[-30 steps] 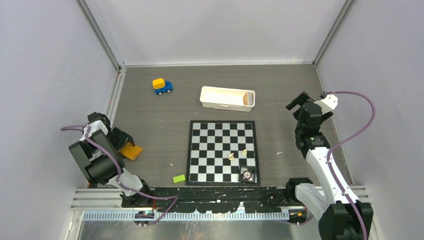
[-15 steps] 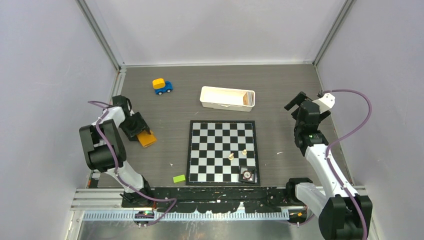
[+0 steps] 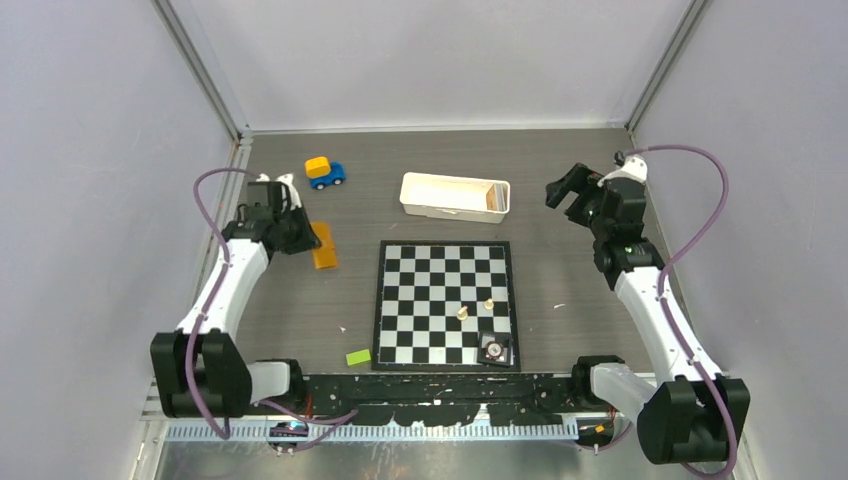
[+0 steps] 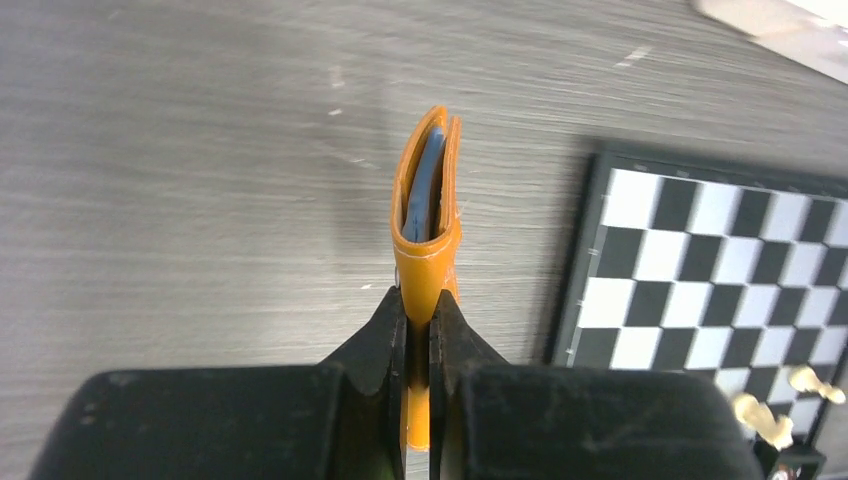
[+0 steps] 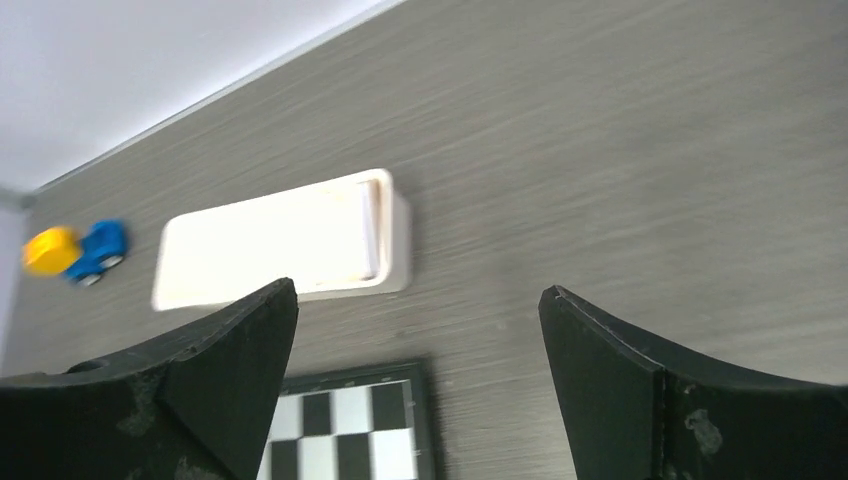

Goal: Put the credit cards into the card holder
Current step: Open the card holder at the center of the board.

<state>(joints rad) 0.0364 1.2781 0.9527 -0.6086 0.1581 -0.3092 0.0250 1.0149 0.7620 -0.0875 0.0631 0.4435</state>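
Grey wood-grain counter [image 3: 560, 200], pale walls [image 3: 430, 60] on three sides, metal rails in the corners. You have a chessboard [image 3: 445, 305] mid-counter, with a white tray [image 3: 440, 212] just beyond its far edge. A blue-and-yellow toy car [image 3: 324, 172] is far left, and a small green block [image 3: 358, 357] sits off the board's near left corner.

The card holder [image 3: 323, 245] is left of the board, clear of it. Your left gripper [image 3: 300, 232] is pinched tight on the middle of one long side, jaws almost touching. The holder stands on edge and folded. Its long axis runs far-to-near in the top view, with the near end leaning towards the board. A blue card [image 4: 422, 185] shows between its leaves. No telling whether it touches the counter.

Your right gripper [image 3: 570, 190] hangs wide open and holds nothing, right of the tray.
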